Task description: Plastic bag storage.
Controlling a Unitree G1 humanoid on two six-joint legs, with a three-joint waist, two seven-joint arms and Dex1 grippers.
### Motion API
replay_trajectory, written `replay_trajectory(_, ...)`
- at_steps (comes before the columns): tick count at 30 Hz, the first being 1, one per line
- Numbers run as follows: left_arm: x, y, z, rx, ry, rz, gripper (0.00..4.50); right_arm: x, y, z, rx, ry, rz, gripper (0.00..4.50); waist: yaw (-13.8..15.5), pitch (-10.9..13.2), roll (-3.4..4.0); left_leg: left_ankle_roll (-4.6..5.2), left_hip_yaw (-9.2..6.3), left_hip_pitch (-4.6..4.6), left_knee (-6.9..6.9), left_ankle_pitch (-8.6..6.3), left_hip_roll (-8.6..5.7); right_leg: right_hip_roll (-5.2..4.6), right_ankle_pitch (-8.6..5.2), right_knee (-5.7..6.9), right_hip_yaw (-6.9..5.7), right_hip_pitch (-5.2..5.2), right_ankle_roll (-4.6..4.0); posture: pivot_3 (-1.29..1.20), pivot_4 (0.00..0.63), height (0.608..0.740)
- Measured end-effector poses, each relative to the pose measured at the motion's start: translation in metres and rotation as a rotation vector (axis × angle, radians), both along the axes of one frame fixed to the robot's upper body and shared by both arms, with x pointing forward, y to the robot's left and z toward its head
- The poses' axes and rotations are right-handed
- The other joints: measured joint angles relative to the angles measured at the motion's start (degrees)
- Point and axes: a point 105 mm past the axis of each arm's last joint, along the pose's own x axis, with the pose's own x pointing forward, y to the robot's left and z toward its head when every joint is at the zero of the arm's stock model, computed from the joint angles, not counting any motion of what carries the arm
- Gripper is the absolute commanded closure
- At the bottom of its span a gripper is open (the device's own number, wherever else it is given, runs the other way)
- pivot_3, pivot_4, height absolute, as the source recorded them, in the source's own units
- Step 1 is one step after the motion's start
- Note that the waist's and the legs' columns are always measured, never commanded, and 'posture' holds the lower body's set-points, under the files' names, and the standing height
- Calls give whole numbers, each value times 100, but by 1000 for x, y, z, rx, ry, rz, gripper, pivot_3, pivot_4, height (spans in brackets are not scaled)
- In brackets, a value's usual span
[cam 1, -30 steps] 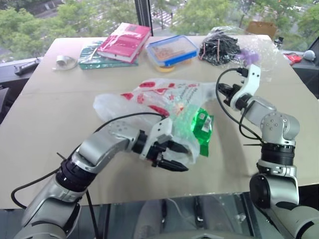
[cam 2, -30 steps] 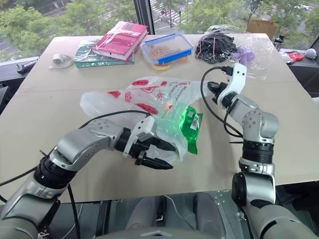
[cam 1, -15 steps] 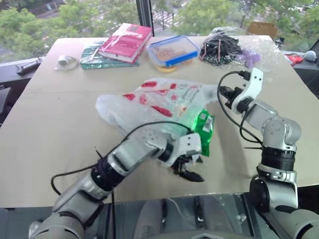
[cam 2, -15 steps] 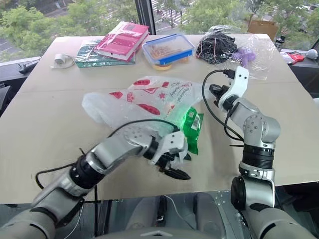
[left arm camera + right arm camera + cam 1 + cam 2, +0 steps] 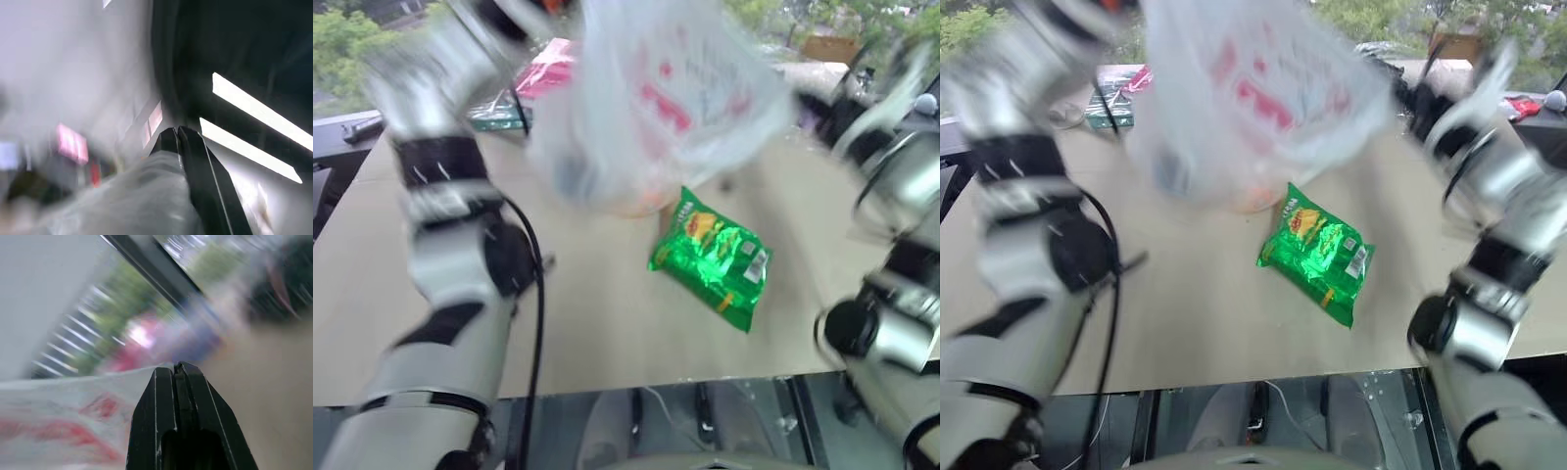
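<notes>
A thin plastic bag (image 5: 656,98) hangs lifted above the table (image 5: 587,313), light, floppy, slippery; both claws pinched together on its film, best held at handle loops.

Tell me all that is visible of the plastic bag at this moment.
The plastic bag is thin, translucent white film with red printed marks. It hangs in the air above the table, bulging, blurred by motion. The left gripper is shut on its film, and the right gripper is shut at its edge. The green snack packet lies on the table below it, apart.
</notes>
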Motion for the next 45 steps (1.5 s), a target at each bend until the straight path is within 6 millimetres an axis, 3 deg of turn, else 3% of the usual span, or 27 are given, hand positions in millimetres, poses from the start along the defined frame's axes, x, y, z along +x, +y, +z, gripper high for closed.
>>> replay_trajectory(1, 10, 9, 13, -68, 41, 56, 4467, -10, -6, 32, 14, -70, -4, 4500, 18, -2, -3, 1, -2, -6, -12, -1, 0, -1, -3, -9, -12, 3, 1, 0, 150, 740)
replay_trajectory(2, 22, 16, 15, -99, 94, 108, 4467, -17, -10, 50, 17, -106, -5, 4500, 17, -7, -13, 2, 0, -11, -26, -1, 0, -2, -3, -26, -21, 3, 0, 0, 150, 740)
replay_trajectory(4, 44, 18, 0, -76, 172, 184, 4467, -22, -17, 60, -20, -119, -32, 4500, 5, -13, -36, 5, 12, -16, -51, -3, -7, -12, -3, -54, -22, 4, 1, 0, 150, 740)
replay_trajectory(6, 51, 12, -14, 1, 168, 214, 4467, -15, -19, 46, -90, -71, -65, 4500, -22, -8, -44, 5, 21, -31, -54, -4, -11, -15, 0, -72, -21, 0, 6, 0, 150, 740)
replay_trajectory(10, 57, -4, -55, 236, 60, 285, 4467, 7, -27, -20, -194, 85, -132, 4500, -94, -8, -42, 5, 21, -22, -61, -3, -9, -18, 0, -53, -4, -11, 7, 0, 150, 740)
replay_trajectory(11, 58, -5, -59, 252, 59, 293, 4467, 8, -28, -25, -197, 95, -135, 4500, -101, -8, -41, 4, 19, -21, -61, -3, -7, -17, 0, -51, -4, -11, 7, 0, 150, 740)
replay_trajectory(12, 73, -10, -79, 291, 75, 367, 4467, 18, -34, -49, -203, 130, -179, 4500, -123, -6, -39, -2, 25, -24, -55, 1, -7, -16, 0, -26, 11, -30, 7, 0, 150, 740)
replay_trajectory(15, 87, -17, -95, 341, 80, 450, 4467, 35, -40, -65, -228, 138, -230, 4500, -173, 0, -39, -2, 43, -18, -31, 1, -8, -15, 1, -15, 37, -40, 8, 0, 150, 740)
replay_trajectory(18, 85, -17, -82, 340, 12, 494, 4467, 51, -41, -48, -270, 59, -269, 4500, -226, 5, -34, 0, 52, -12, -14, 0, -3, -7, 2, -1, 49, -41, 9, 0, 150, 740)
replay_trajectory(24, 69, -8, -58, 335, -117, 551, 4467, 62, -35, 20, -367, -196, -339, 4500, -233, 9, -29, 0, 48, -15, -8, -1, 3, -3, 2, -2, 50, -40, 8, 0, 150, 740)
replay_trajectory(30, 68, 10, -49, 345, -155, 683, 4467, 85, -11, 17, -467, -240, -319, 4500, -234, 10, -27, 1, 54, -17, -11, -1, 3, -6, 3, 2, 53, -43, 10, 0, 150, 740)
replay_trajectory(34, 65, 24, -40, 324, -172, 745, 4467, 83, 1, 33, -478, -307, -297, 4500, -233, 13, -22, 0, 51, -22, -26, -1, 7, -7, 3, 5, 48, -46, 9, 0, 150, 740)
replay_trajectory(37, 43, 28, -32, 322, -200, 695, 4467, 77, 8, 38, -540, -361, -263, 4500, -218, 12, -22, 0, 39, -26, -41, -1, 12, -17, 3, -8, 45, -44, 9, 0, 150, 740)
replay_trajectory(39, 28, 27, -44, 332, -178, 624, 4467, 73, 6, 15, -653, -342, -221, 4500, -182, 4, -23, 2, 33, -21, -43, -2, 12, -21, 2, -5, 44, -39, 9, 0, 150, 740)
replay_trajectory(40, 19, 23, -62, 357, -143, 578, 4467, 67, 4, -11, -748, -302, -176, 4500, -143, -5, -23, 3, 22, -22, -42, -3, 14, -23, 2, 1, 42, -37, 9, 0, 150, 740)
replay_trajectory(41, 15, 21, -89, 388, -73, 529, 4467, 61, 2, -51, -823, -212, -108, 4500, -112, -9, -24, 5, 7, -26, -32, -5, 15, -30, 2, 11, 44, -30, 9, 0, 150, 740)
replay_trajectory(42, 15, 19, -107, 410, -23, 508, 4467, 57, 2, -78, -850, -141, -60, 4500, -83, -7, -26, 5, 4, -43, -19, -5, 15, -31, 2, 2, 42, -35, 9, 0, 150, 740)
replay_trajectory(44, 14, 7, -151, 462, 108, 465, 4467, 38, 3, -150, -893, 67, 51, 4500, -41, 0, -24, 5, -4, -70, 28, -4, 15, -29, 3, 15, 36, -46, 11, 0, 150, 740)
replay_trajectory(45, 13, 4, -157, 466, 126, 457, 4467, 34, 2, -161, -899, 105, 57, 4500, -12, 3, -23, 4, 0, -77, 45, -3, 9, -26, 12, 8, 24, -55, 24, 0, 150, 740)
